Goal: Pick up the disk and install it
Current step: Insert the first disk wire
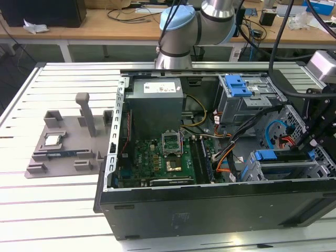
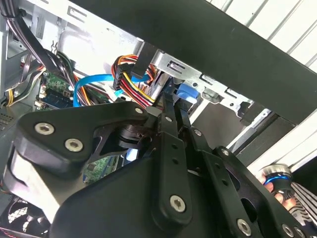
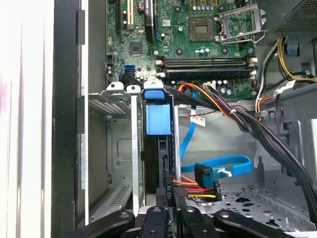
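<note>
The disk stands on edge in the lower drive cage (image 1: 294, 170) of the open computer case (image 1: 210, 210), at the exterior view's right. Its blue carrier rail (image 1: 265, 155) points toward the motherboard. In the first wrist view the disk (image 3: 159, 163) is a dark slab with a blue tab (image 3: 157, 119) at its far end, set between the cage's metal walls. My gripper (image 1: 308, 149) hangs over the cage's outer end. Its black fingers (image 3: 159, 214) close in on the disk's near edge. In the second wrist view the fingers (image 2: 171, 114) lie close together, pointing at the blue carrier (image 2: 187, 94).
Blue and orange-red-yellow cables (image 3: 208, 173) with a connector lie right beside the disk. A black cable bundle (image 3: 257, 129) crosses the case. The motherboard (image 1: 157, 163), power supply (image 1: 156, 105) and an upper drive cage (image 1: 247, 97) fill the case. A grey fixture (image 1: 68, 139) sits on the slatted table.
</note>
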{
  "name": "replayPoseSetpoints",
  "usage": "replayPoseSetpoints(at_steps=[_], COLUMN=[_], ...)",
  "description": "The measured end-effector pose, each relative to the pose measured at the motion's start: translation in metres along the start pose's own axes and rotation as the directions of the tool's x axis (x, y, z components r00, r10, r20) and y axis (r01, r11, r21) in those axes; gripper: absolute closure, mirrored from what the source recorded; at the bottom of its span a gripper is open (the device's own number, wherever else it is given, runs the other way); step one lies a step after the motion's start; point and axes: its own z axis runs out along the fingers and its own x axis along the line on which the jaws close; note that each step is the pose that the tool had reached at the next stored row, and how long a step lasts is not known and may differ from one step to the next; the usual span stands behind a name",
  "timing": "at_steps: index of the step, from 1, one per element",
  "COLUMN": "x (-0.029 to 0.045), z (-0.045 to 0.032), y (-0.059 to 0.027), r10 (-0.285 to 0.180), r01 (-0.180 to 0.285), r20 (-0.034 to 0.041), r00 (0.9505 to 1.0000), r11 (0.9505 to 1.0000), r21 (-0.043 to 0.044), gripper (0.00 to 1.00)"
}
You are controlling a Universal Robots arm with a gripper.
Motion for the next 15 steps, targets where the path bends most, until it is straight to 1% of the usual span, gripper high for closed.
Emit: replayPoseSetpoints(at_steps=[3, 4, 7, 9, 15], x=[0.0003, 0.0003, 0.0005, 0.0008, 0.0008], z=[0.0018, 0.0026, 0.0031, 0.0068, 0.0077], y=[-0.0003, -0.0003, -0.0003, -0.0008, -0.0008], r10=[0.000, 0.000, 0.000, 0.000, 0.000], r01=[0.000, 0.000, 0.000, 0.000, 0.000], r20=[-0.0006, 0.0003, -0.0001, -0.0003, -0.0002], r00=[1.0000, 1.0000, 1.0000, 1.0000, 1.0000], r11=[1.0000, 1.0000, 1.0000, 1.0000, 1.0000], r21=[0.0001, -0.0002, 0.0000, 0.0000, -0.0001], gripper=[0.84, 0.84, 0.84, 0.84, 0.84])
